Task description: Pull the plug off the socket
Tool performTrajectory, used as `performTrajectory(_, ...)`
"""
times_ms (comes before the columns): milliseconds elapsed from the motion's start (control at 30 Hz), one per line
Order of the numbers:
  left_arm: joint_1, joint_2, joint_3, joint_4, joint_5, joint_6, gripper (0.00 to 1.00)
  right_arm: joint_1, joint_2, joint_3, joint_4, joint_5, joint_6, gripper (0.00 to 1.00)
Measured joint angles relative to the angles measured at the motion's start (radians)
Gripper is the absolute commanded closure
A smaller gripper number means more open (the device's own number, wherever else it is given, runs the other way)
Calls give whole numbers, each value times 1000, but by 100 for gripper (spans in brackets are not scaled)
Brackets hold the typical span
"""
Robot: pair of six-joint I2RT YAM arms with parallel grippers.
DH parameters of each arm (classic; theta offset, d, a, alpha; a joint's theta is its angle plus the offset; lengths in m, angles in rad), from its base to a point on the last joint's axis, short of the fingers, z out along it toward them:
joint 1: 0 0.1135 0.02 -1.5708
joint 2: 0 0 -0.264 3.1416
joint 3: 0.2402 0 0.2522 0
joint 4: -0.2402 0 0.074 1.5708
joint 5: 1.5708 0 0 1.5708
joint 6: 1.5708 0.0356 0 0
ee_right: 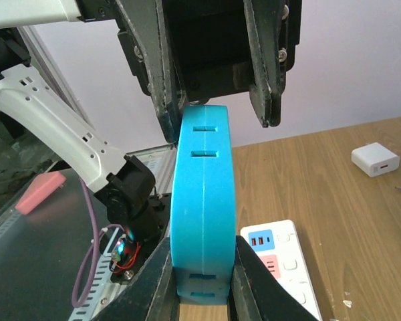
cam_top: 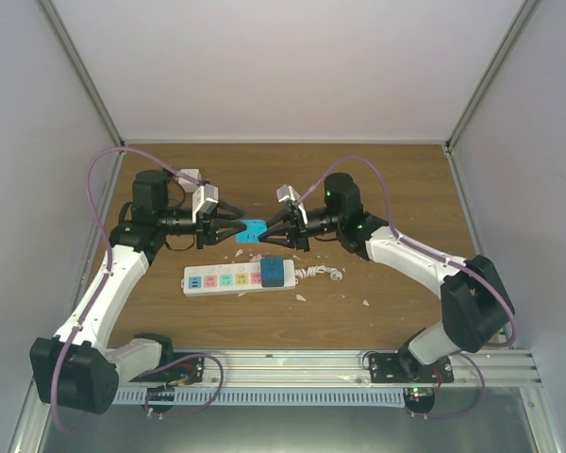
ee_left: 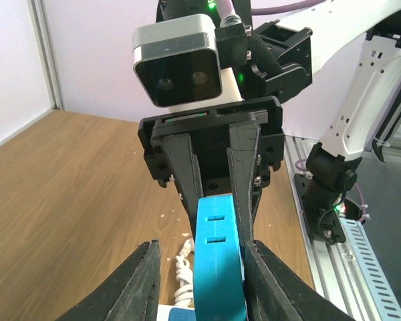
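A light-blue plug (cam_top: pixel 252 229) hangs in the air between my two grippers, above the table. My right gripper (cam_top: pixel 270 233) is shut on it; in the right wrist view both fingers press its sides (ee_right: pixel 204 244). My left gripper (cam_top: pixel 228 229) is open around the plug's other end (ee_left: pixel 217 267); one finger (ee_left: pixel 271 281) touches it and the other stands apart. The socket, a long white power strip (cam_top: pixel 228 279) with coloured squares, lies flat on the wood below. A darker blue plug (cam_top: pixel 276 272) sits in its right end. Its coiled white cord (cam_top: pixel 319 274) lies to the right.
A small white charger (ee_right: pixel 375 159) lies on the wood at the back left (cam_top: pixel 191 176). White scraps (cam_top: pixel 366 303) are scattered right of the strip. Metal rails (cam_top: pixel 340 363) run along the near edge, and white walls enclose the table.
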Motion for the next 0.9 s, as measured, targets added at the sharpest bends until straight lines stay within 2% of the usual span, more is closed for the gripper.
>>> performTrajectory(200, 0, 8, 0, -19, 3, -14, 66, -1, -20, -8, -5, 21, -13, 99)
performTrajectory(433, 0, 14, -1, -28, 13, -31, 85, -2, -21, -13, -7, 48, -30, 99)
performTrajectory(533, 0, 14, -2, -29, 17, -37, 93, -2, -21, -14, -7, 53, -44, 94)
performTrajectory(633, 0, 19, -2, -31, 22, -39, 100, -2, -21, -15, -8, 54, -47, 80)
performTrajectory(700, 2, 23, -2, -30, 26, -39, 100, -2, -21, -16, -10, 58, -47, 68)
performTrajectory(733, 2, 25, -2, -32, 28, -39, 100, -2, -21, -17, -11, 63, -50, 61)
performTrajectory(833, 4, 24, -2, -34, 23, -39, 100, -4, -21, -17, -16, 72, -49, 30)
performTrajectory(900, 8, 20, -2, -34, 8, -39, 100, -5, -21, -17, -19, 81, -50, 20)
